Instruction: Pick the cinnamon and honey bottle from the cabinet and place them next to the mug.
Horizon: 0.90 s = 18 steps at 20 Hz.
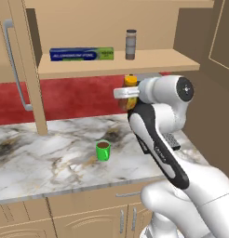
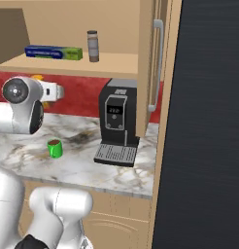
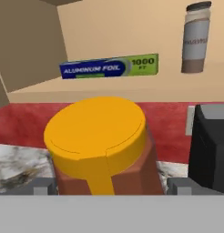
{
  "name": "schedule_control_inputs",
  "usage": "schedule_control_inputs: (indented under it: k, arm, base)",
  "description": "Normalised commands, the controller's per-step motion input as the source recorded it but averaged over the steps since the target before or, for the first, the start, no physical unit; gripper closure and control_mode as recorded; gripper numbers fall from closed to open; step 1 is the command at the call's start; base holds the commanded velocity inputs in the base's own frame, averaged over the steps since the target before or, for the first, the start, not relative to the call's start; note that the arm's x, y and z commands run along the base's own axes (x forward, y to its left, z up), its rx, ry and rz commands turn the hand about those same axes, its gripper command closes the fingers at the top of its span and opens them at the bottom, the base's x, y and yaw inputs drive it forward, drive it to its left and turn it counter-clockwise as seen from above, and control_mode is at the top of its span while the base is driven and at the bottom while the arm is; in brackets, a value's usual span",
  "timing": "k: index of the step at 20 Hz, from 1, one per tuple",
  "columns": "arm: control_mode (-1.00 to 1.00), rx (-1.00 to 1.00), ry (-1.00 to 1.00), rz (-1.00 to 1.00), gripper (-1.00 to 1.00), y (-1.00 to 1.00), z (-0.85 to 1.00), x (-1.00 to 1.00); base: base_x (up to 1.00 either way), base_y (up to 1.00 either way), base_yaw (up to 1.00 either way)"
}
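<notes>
Below the cabinet shelf, the claw is gripping the honey bottle by its sides, holding it in the air above the marbled surface, just in front of the red back wall. Up on the shelf, the cinnamon is standing upright, well apart from a box of aluminium foil. Down on the surface, the mug is sitting upright, left of a black coffee machine.
</notes>
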Motion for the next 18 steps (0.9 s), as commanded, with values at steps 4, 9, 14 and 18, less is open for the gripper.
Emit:
schedule_control_inputs:
  k: [4,9,14,18]
  arm:
    - [-1.0,0.0,0.01,0.21,1.0,-0.61,-0.3,-0.04]
    - [-1.0,-0.14,0.21,0.27,1.0,-0.22,-0.05,-0.04]
    - [-1.0,-0.18,0.34,0.15,1.0,0.05,0.0,-0.02]
    - [-1.0,-0.12,0.24,0.01,1.0,0.18,-0.08,0.08]
  base:
    - [0.0,0.0,0.0]
    - [0.0,0.0,0.0]
    - [0.0,0.0,0.0]
    - [0.0,0.0,0.0]
